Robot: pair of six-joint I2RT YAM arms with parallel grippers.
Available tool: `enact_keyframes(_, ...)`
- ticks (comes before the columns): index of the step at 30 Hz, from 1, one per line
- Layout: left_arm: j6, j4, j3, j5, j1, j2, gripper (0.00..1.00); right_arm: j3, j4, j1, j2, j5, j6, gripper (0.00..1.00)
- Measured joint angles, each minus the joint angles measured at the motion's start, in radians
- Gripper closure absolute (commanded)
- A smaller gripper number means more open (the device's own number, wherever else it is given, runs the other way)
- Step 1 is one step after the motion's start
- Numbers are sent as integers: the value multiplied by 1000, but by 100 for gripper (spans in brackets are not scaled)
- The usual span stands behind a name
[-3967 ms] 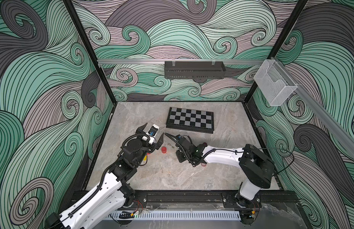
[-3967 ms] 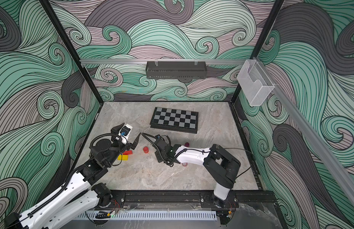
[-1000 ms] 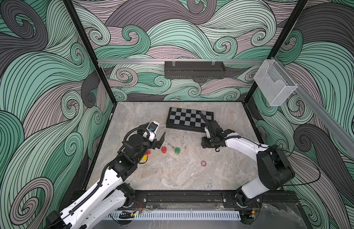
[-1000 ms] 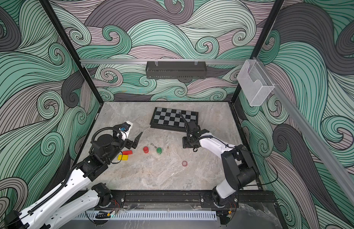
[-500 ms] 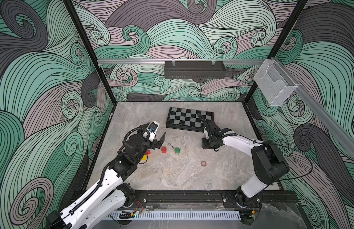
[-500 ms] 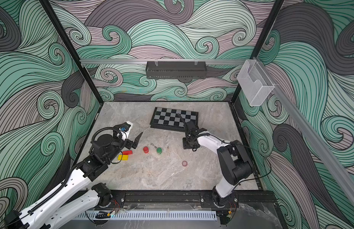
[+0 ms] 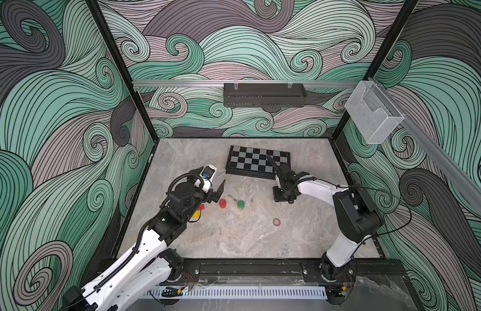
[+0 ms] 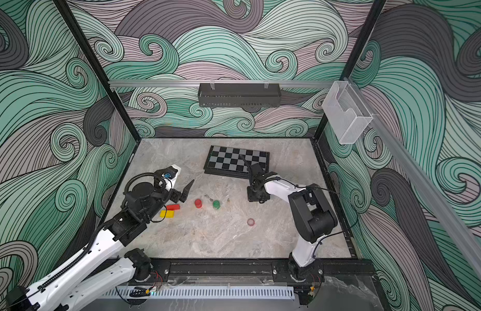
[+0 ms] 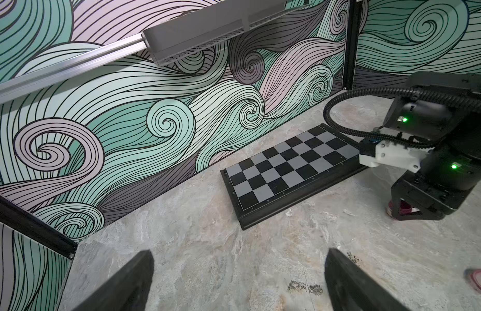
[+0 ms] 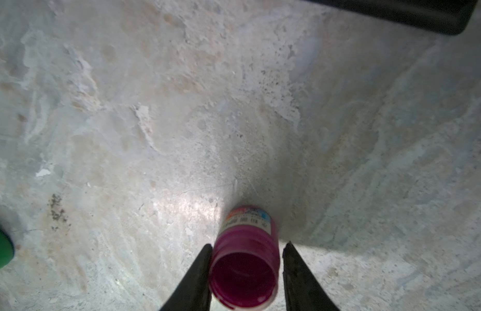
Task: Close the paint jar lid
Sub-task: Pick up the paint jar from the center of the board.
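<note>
The paint jar (image 10: 244, 258) is a small magenta pot with no lid, standing on the stone table. My right gripper (image 10: 247, 246) points down over it with a finger on each side. One finger touches the jar's wall and a thin gap shows at the other. In both top views the right gripper (image 7: 283, 198) hides the jar. The pink lid (image 7: 276, 222) lies flat on the table, nearer the front edge than the jar. My left gripper (image 9: 239, 258) hangs open and empty over bare table, well to the left.
A folded chessboard (image 7: 256, 161) lies just behind the right gripper. A red-capped jar (image 7: 222, 203) and a green-capped jar (image 7: 240, 204) stand near the left gripper (image 7: 217, 192). A red block (image 8: 172, 207) and a yellow block (image 8: 166, 213) lie under the left arm.
The right gripper's jaws have narrowed around the paint jar over the last second. Four seconds ago that arm reached toward the table's middle. The left arm has stayed put.
</note>
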Motion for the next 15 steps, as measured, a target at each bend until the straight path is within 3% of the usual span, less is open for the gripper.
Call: enact_keyframes(15, -1, 0, 0, 2, 0, 0, 1, 48, -16, 14, 35, 54, 6, 62)
